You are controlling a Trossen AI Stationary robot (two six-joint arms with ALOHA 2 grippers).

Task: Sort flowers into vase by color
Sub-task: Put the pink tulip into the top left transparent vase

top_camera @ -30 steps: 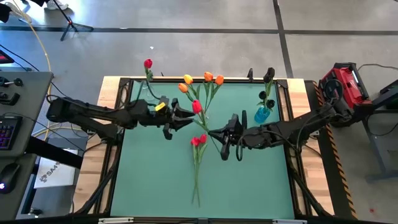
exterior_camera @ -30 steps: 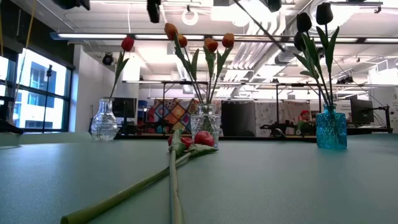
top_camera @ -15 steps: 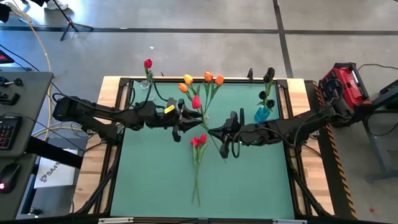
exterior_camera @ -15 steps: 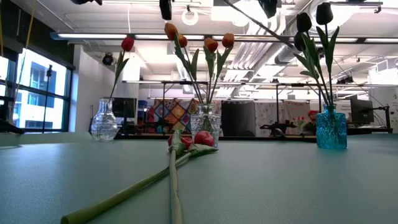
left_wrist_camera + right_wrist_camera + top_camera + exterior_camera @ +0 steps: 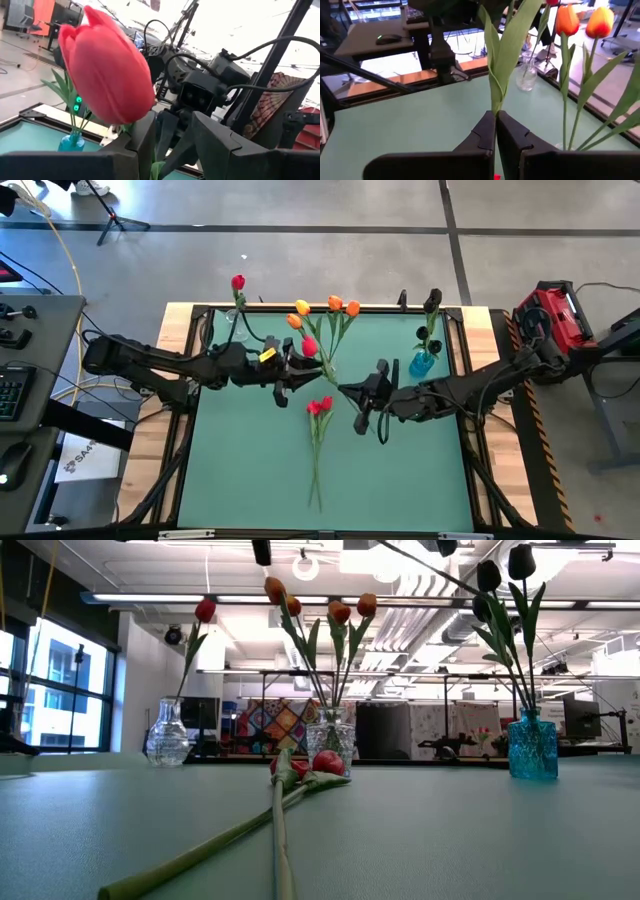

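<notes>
Left gripper (image 5: 298,367) jaws apart around stem just below red tulip (image 5: 309,346) head | right gripper (image 5: 364,408) jaws clamping its stem above surface (image 5: 250,470) | two red tulips (image 5: 320,406) lying mid-surface

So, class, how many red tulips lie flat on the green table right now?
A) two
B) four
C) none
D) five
A: the high view shows two red tulips lying together on the table, their stems running toward the near edge; the low view shows the same pair.
</notes>
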